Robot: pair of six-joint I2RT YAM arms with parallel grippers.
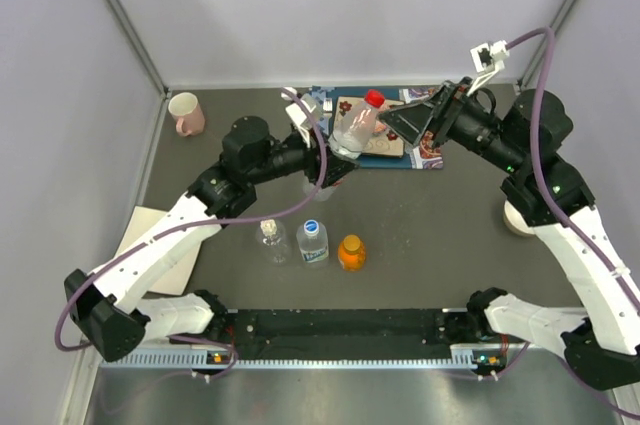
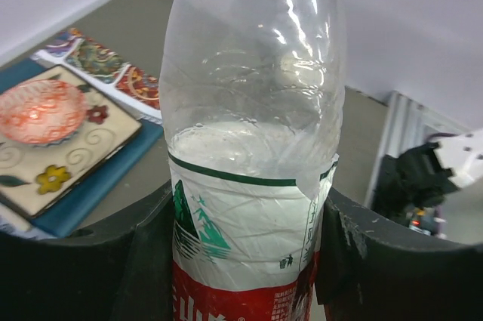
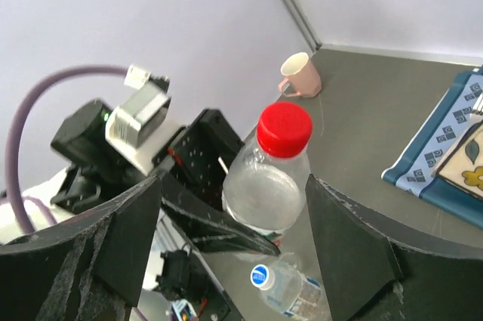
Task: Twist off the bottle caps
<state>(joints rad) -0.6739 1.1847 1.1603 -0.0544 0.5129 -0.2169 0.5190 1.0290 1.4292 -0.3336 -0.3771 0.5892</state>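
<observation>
- The red-label bottle (image 1: 352, 130) hangs tilted over the left end of the patterned blue mat (image 1: 395, 161). Its neck leans toward the middle of the mat.
- The red cap (image 1: 373, 98) is on that bottle's neck, over the middle of the mat.
- The left gripper (image 1: 338, 150) is clamped round the bottle's labelled lower body at the mat's left edge. In the left wrist view, both black fingers (image 2: 83, 260) press against the label. Clear liquid stands just above the label's green line.
- The right gripper (image 1: 395, 123) sits over the middle of the mat, pointing at the cap. Its fingers (image 3: 362, 245) are spread wide. The right wrist view shows the cap in the gap between them and touching neither.
- Three more bottles stand upright in a row on the dark table, on the near side of the mat and well apart from it. They are the plain clear bottle (image 1: 272, 242) with the white cap (image 1: 268, 228), the blue-labelled bottle (image 1: 312, 245) with the blue cap (image 1: 311, 226), and the orange bottle (image 1: 350, 255) with the orange cap (image 1: 350, 243).
- All three of those caps are on their bottles.
- The pink mug (image 1: 186, 112) stands well to the left of the mat, by the far wall.
</observation>
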